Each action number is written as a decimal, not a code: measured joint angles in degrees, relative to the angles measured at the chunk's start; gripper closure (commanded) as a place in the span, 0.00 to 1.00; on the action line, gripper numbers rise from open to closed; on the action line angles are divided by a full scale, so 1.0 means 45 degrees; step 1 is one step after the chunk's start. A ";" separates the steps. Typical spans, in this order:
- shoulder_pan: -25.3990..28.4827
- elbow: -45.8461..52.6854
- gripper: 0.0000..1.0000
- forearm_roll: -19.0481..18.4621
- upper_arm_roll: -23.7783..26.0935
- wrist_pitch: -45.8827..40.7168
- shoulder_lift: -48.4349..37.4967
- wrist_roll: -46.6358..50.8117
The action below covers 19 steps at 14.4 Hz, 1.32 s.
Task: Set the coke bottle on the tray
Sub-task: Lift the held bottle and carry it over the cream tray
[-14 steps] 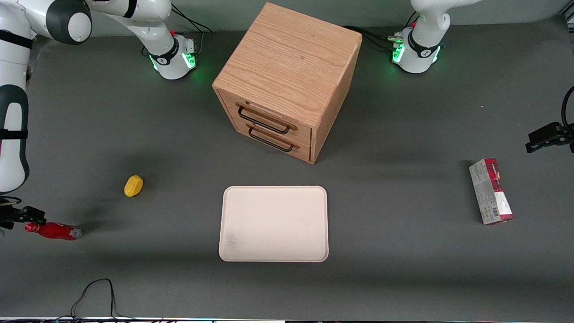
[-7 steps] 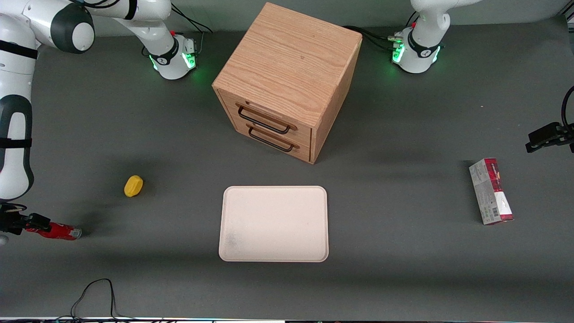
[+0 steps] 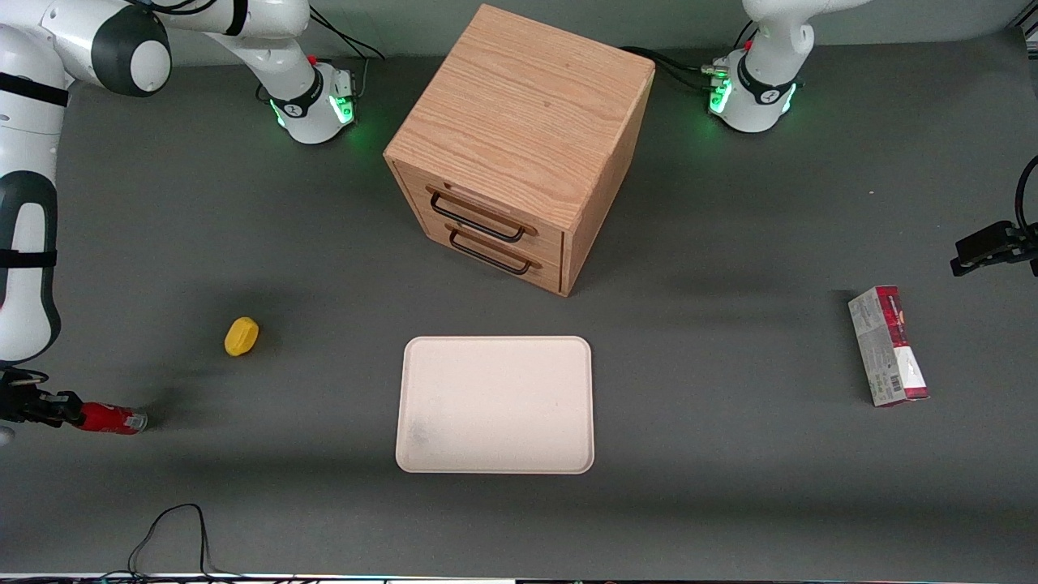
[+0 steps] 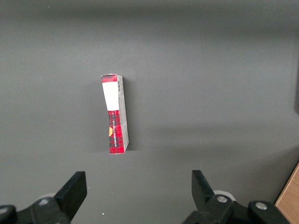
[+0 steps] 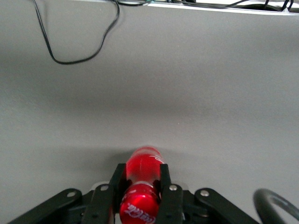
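Right wrist view: claw (image 5: 140,179) clenched on standing bright-red coke bottle (image 5: 141,186), white lettering showing.

Wood drawer cabinet (image 3: 519,142), yellow obj (image 3: 242,336), red/white carton (image 3: 887,345), black cable (image 3: 166,531).

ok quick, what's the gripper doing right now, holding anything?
Gripper: shut on the small red coke bottle, which stands on the grey table at the working arm's end.
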 measured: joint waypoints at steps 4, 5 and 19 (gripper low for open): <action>-0.0025 0.0002 1.00 0.0136 -0.0005 -0.0017 0.0002 0.0031; -0.0023 0.0015 1.00 0.0137 -0.0004 -0.0059 0.0002 0.0047; 0.2362 0.1722 1.00 -0.2988 0.1068 -0.5153 -0.3460 0.6993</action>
